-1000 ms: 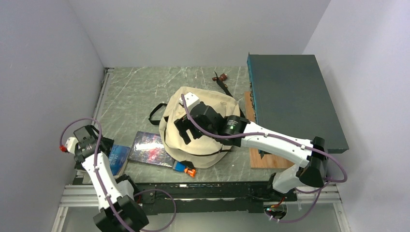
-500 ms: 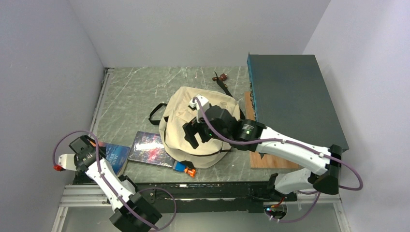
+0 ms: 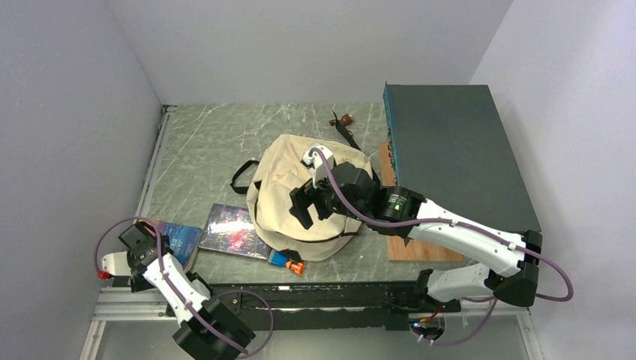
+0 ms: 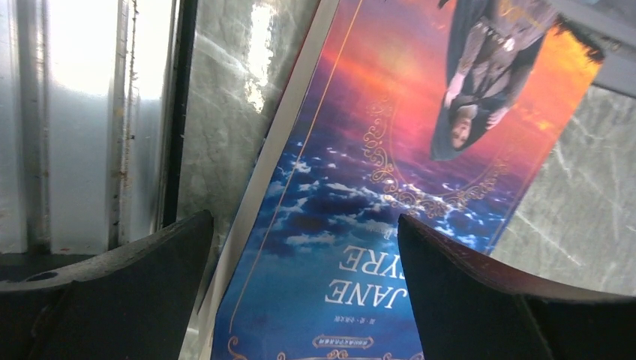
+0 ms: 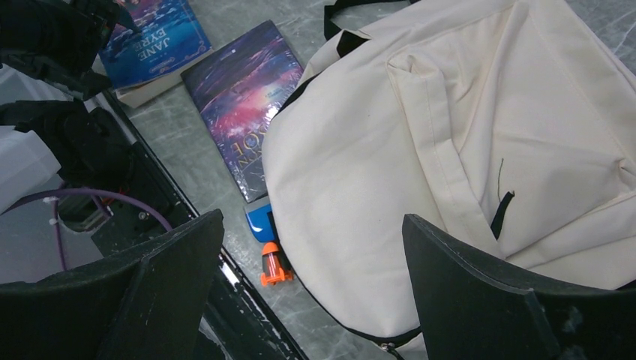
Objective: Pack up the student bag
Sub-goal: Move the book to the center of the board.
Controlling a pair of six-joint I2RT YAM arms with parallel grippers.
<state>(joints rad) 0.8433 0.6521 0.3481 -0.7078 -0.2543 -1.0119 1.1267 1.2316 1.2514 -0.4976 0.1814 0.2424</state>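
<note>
Both arms have shifted in the last second: the left arm has drawn back toward the near-left corner, and the right arm has slid a little to the right over the bag. The left gripper point(image 4: 304, 255) now hangs over the Jane Eyre book point(image 4: 360, 225), fingers spread wide with nothing between them; whether they touch the cover I cannot tell. The right gripper point(image 5: 311, 225) is likewise spread and empty, poised above the student bag point(image 3: 274, 195).

That bag slumps in the middle of the marbled table point(image 3: 210, 142), left of the dark teal box point(image 3: 457, 150) and the wooden board point(image 3: 409, 247). No open mouth shows on it.

Packing looks barely begun. The Jane Eyre book and a second book with a purple cover point(image 3: 234, 231) lie flat on the table by the bag's left side, the purple one touching its edge. A small blue and orange item point(image 3: 286, 262) sits at the bag's near rim. All three appear to be waiting outside.
</note>
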